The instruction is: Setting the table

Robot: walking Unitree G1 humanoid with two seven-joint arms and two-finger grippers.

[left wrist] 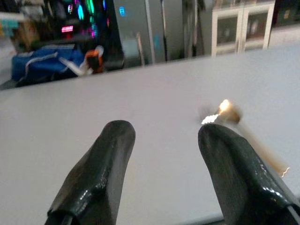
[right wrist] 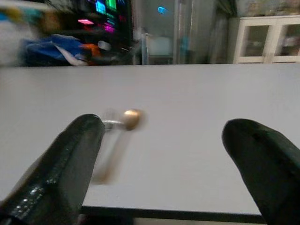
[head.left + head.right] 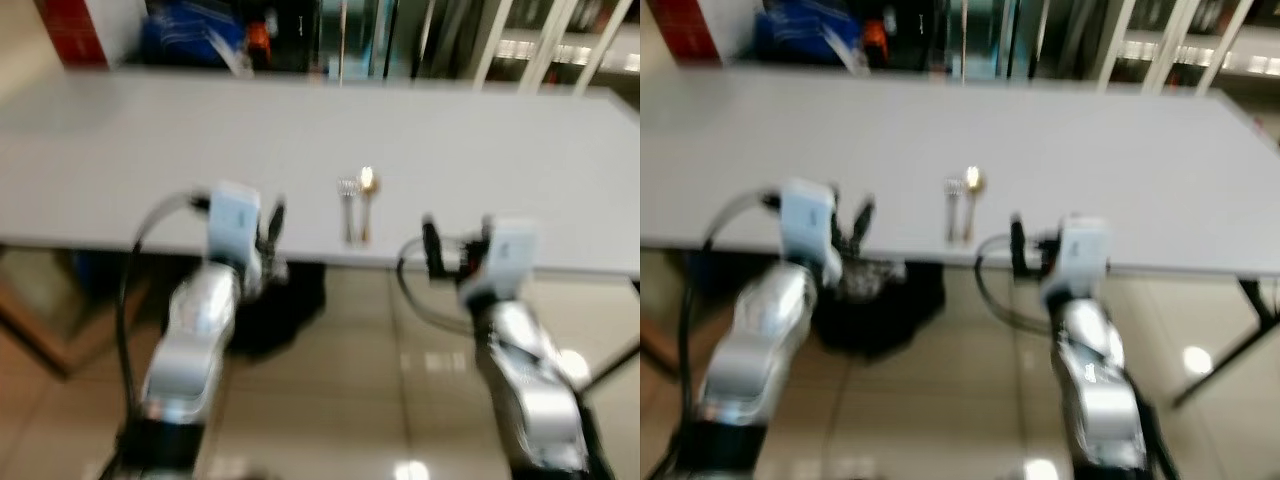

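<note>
Cutlery pair, silver metal fork (image 3: 347,208) beside gold-coloured metal spoon (image 3: 366,205), lies centre frame near front edge of long white table (image 3: 300,140). Left gripper (image 3: 271,232) lower left, right gripper (image 3: 432,250) lower right, both spread wide, empty, off table edge. Frames blurred, probably from walking. Risk: misjudged reach knocks cutlery off edge; fingers strike tabletop rim.

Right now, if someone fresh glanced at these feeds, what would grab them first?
A silver fork and a gold spoon lie side by side near the front edge of the long white table. Flanking them, the left gripper and right gripper hover at that edge, both open and holding nothing.
</note>
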